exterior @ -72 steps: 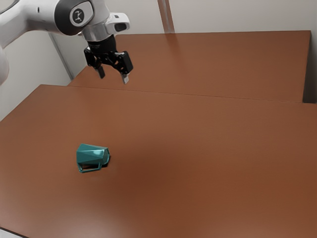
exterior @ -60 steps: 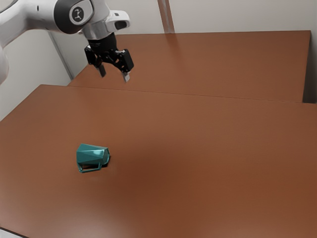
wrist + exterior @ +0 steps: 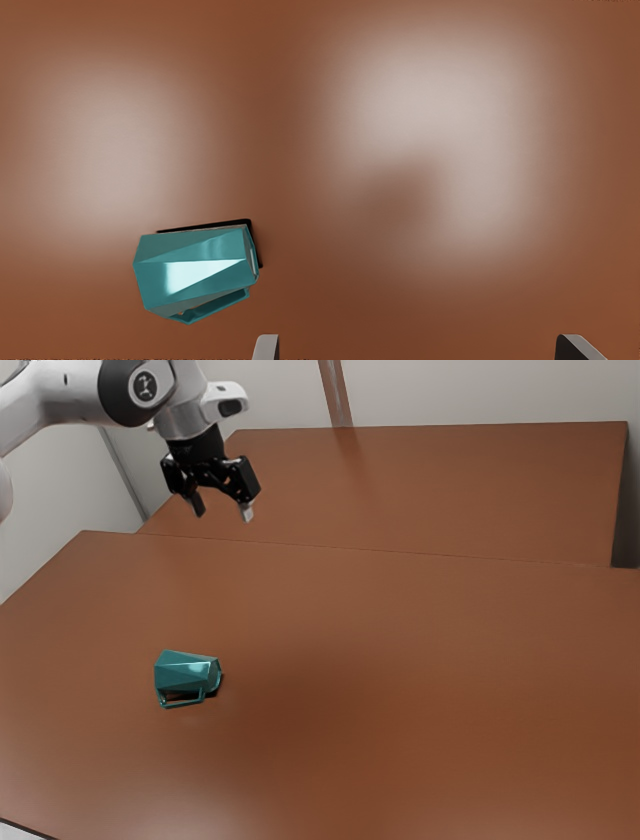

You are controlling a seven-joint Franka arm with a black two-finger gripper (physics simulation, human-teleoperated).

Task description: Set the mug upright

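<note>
Mug [image 3: 187,672], teal, lying on its side; contents hidden from me. My gripper [image 3: 223,514], higher than the mug: wide open, empty. Arm emblem [image 3: 145,386]: round, illegible.

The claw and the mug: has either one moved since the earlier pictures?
The claw has shifted slightly toward the exterior view's left, along with the arm. Nothing was taken hold of or let go. The teal mug still lies on its side in the same spot on the table.
</note>
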